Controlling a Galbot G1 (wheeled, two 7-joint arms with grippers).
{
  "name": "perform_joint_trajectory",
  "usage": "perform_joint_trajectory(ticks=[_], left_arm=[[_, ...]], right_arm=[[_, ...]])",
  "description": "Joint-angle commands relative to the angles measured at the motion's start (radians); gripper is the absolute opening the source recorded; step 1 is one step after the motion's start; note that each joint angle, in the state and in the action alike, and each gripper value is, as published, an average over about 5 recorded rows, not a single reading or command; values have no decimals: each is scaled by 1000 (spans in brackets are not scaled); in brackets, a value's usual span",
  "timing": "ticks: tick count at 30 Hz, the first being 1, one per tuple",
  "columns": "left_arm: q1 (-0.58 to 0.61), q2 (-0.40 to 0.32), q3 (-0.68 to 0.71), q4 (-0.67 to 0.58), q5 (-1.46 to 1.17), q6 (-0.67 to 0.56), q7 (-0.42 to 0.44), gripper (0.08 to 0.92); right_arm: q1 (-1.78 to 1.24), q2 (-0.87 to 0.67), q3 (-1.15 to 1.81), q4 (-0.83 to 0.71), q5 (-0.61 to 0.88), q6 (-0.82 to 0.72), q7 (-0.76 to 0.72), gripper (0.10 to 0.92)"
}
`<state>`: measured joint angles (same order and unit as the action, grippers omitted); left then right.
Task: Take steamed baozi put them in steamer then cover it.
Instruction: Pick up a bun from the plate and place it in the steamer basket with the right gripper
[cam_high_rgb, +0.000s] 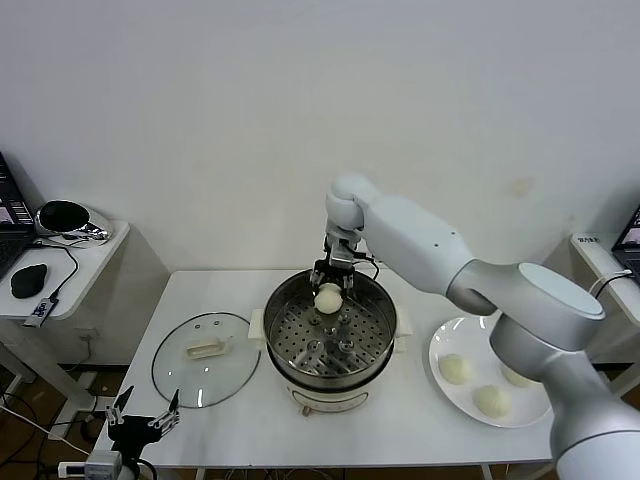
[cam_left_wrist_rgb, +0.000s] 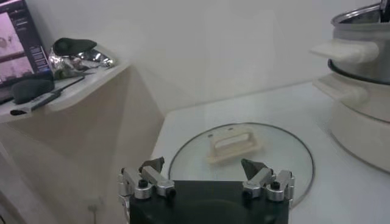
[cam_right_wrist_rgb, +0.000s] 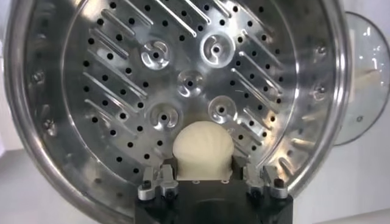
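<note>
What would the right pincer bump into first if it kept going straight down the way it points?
Probably the baozi between the right pincer's fingers, and just beyond it the holey tray of the steamer. How much gap is left is hard to judge.

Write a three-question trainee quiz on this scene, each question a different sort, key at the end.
1. True or false: the lid is on the steamer.
2. How many buns lie on the plate?
3. The right gripper is over: A) the plate B) the steamer's tray C) the lid.

Key
1. False: the lid lies on the table on the steamer's left, near the left gripper, which is open.
2. Three.
3. B: it is above the far side of the perforated tray, with one bun between its fingers.
</note>
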<state>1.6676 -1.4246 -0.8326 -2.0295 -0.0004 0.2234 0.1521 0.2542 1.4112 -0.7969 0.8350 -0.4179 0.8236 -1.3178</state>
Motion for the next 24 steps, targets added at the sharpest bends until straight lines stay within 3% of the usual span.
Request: perform_joint_trajectory(ticks=[1, 4, 9, 14, 19, 24], left_arm=[[4, 1, 2, 7, -1, -3, -1, 823], [4, 0, 2, 11, 0, -4, -2, 823], [1, -1, 5, 11, 0, -3, 0, 823], [2, 8, 4, 18, -3, -5, -1, 823], [1, 13, 6, 22, -8, -5, -1, 823], [1, 21, 13, 18, -14, -4, 3, 823]], right_arm=[[-13, 1, 5, -4, 33, 3, 34, 742], [-5, -7, 18, 10, 67, -15, 27, 803], [49, -76, 20, 124, 135, -176, -22, 822], [128, -220, 2, 312, 292, -408, -41, 823], [209, -385, -47, 444, 454, -539, -60, 823], [315, -550, -116, 557, 535, -798, -57, 823]])
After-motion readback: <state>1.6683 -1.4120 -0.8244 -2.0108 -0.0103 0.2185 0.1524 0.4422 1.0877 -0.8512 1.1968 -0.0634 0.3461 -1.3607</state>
